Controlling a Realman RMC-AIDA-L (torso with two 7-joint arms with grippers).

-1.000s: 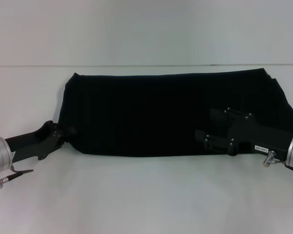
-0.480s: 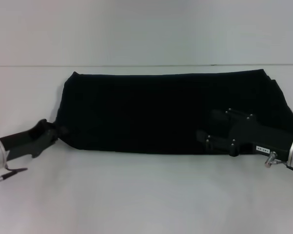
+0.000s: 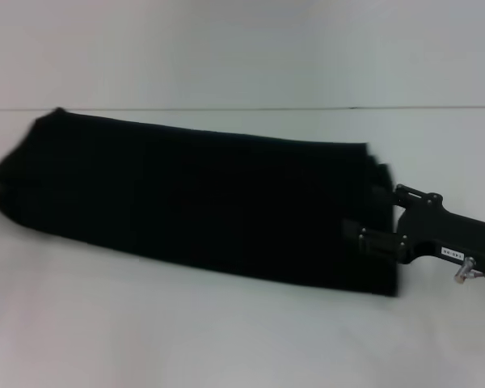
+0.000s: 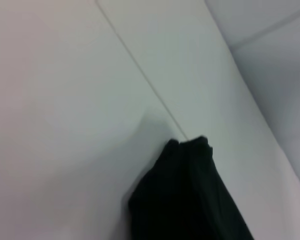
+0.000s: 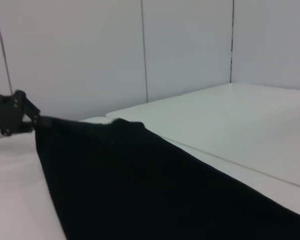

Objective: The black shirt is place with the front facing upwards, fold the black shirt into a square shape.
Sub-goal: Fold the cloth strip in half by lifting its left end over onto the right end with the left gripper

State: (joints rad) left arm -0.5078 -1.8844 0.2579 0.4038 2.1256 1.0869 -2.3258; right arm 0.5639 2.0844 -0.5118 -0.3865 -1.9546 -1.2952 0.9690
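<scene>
Head view: black shirt [image 3: 202,206] against right end effector [image 3: 372,222]

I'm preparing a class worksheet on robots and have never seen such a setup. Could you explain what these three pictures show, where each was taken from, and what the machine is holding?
This is a robot with two arms, each ending in a gripper. The wide picture comes from a camera on its head, looking down at a white table. The other two come from cameras on its wrists.

In the head view, a long black shirt, folded into a band, stretches across the table. The right gripper is open at its right end. The left end reaches the picture's left edge, so the left arm is out of sight there.

The right wrist view looks along the cloth to the far end, where the left gripper grips its corner. The left wrist view shows only that bunched end of cloth against the table.
</scene>
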